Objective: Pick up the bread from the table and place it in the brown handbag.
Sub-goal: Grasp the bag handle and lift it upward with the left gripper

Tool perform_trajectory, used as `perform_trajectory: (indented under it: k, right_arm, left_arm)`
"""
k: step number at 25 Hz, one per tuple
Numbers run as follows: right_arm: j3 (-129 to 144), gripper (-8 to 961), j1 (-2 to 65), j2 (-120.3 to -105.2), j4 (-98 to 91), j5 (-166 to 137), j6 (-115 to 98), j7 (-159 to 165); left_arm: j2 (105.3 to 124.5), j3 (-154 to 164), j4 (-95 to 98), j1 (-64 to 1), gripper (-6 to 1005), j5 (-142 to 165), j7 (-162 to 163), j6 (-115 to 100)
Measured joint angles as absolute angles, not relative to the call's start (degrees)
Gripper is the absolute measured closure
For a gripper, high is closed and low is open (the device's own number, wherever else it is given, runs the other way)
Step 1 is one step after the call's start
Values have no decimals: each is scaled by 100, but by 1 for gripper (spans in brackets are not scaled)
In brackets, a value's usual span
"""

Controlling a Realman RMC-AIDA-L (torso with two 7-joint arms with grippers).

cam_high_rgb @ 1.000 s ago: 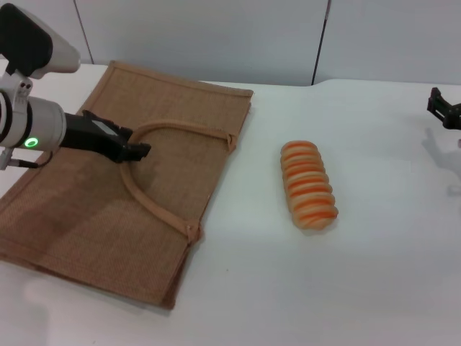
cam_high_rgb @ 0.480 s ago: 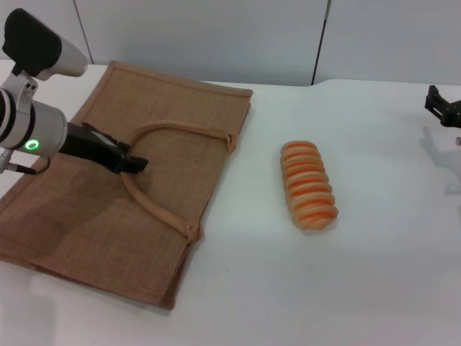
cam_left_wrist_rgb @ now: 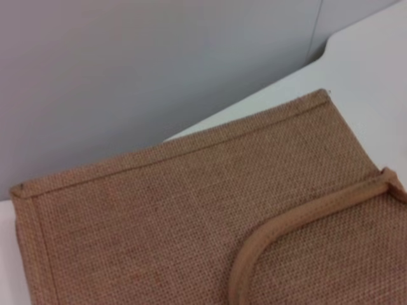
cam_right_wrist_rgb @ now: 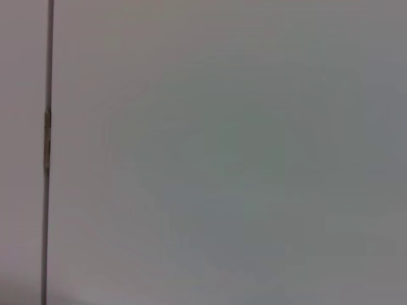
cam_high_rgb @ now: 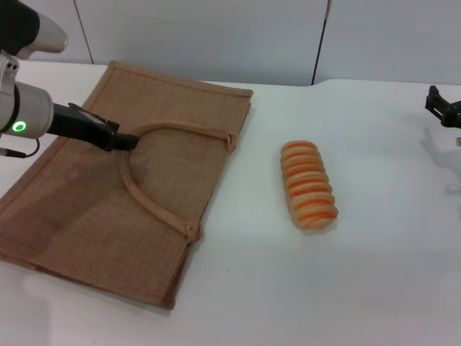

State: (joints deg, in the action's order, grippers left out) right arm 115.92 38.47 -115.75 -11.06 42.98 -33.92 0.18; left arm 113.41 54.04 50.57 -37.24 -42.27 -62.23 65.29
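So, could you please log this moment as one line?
left end effector: at handbag handle | right end effector: parked table edge | bread: untouched

One loaf, one bag, two arms on one tabletop.

The plain white, smooth tabletop (cam_high_rgb: 374, 274) carries a single oblong ridged loaf of bread with orange and pale tan stripes (cam_high_rgb: 308, 184) and a single flat-lying tan-brown woven jute handbag with beige trim (cam_high_rgb: 86, 216). One arched loop handle (cam_high_rgb: 155, 205) shows on the handbag's upper face; a second may lie beneath it, though that cannot be made out. Two robot arms are in view, each with one pincer: the left pincer (cam_high_rgb: 124, 140) over the handbag at the handle's curve, and the right pincer (cam_high_rgb: 441, 107), only partly visible at the far right edge.
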Motion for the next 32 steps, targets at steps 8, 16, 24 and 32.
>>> perform_trajectory:
  k: [8,16,24,32]
  right_arm:
    - [11587,62,3853,-11575,-1122,4298,-3392,18]
    - [11584,62,3852,-11582,-1125,4298,-3392,19]
    - [11583,61,3850,-11584,-1125,4298,-3392,23]
    - [11584,61,3863,-11584,-1125,4298,-3393,29]
  left_arm:
    - [11397,5377,5048,-3684,502,-4221,-6137,6537]
    - [11417,5192,4964,-3671,503,-4213,-6135,6560]
    - [11417,5168,4871,-3673,503,-4184,-6135,6509]
    - [11398,5144,4607,-3721,503,-4129,-6135,6385]
